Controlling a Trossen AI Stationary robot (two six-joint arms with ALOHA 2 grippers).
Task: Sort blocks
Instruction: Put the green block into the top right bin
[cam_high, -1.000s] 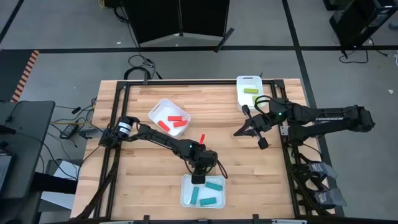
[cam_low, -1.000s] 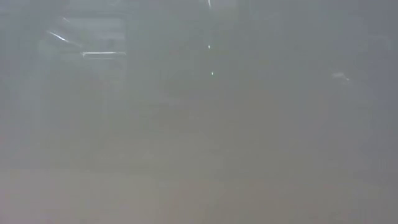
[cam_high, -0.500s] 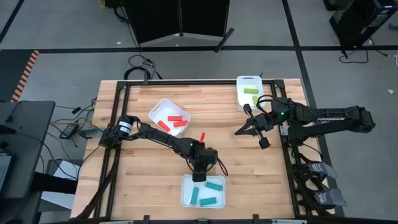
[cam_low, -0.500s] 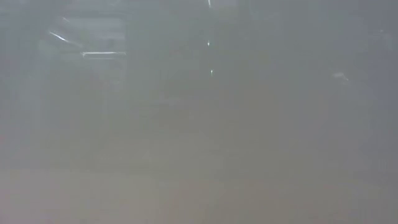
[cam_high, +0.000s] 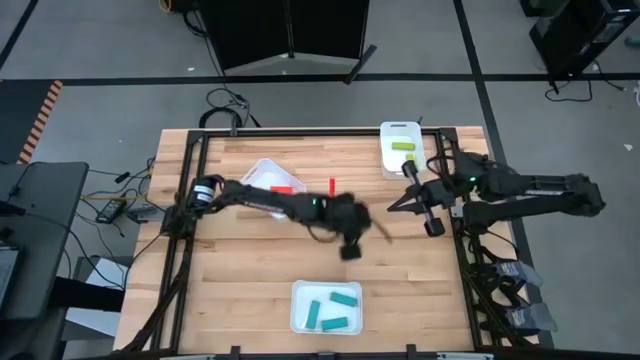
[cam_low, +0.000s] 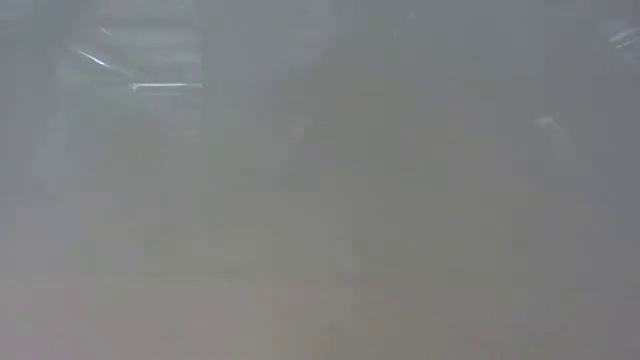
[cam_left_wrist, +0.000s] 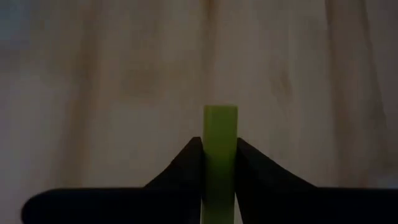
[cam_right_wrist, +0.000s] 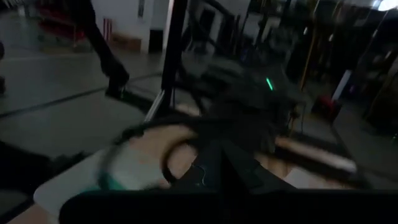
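My left gripper (cam_high: 350, 247) hangs over the middle of the table and is shut on a yellow-green block (cam_left_wrist: 220, 121). The gripper hides this block in the high view. My right gripper (cam_high: 388, 209) is shut and empty over the table's right part, its fingers pointing toward the left arm. Teal blocks (cam_high: 345, 298) lie in the near white tray (cam_high: 297, 305). Red-orange blocks (cam_high: 285, 187) lie in the far-left white tray (cam_high: 258, 170). Yellow-green blocks (cam_high: 402, 146) lie in the far-right white tray (cam_high: 400, 129). The low view shows only haze. My left gripper pinches the yellow-green block between its two fingers, on the block's two long sides (cam_left_wrist: 220, 155). The fingers lie along the block, whose free end (cam_left_wrist: 220, 112) sticks out past the fingertips (cam_left_wrist: 194, 146). The block is lifted clear of the wooden table.
A black frame (cam_high: 190, 160) runs round the wooden table top. Bare wood (cam_high: 240, 270) lies between the three trays. The left arm (cam_high: 270, 200) reaches across the far-left tray. The right wrist view shows the left arm with a green light (cam_right_wrist: 268, 83).
My left gripper has swung from the near teal tray's far edge toward the table's far and right side, and is now shut. My right arm has drawn back a little toward the table's right edge.
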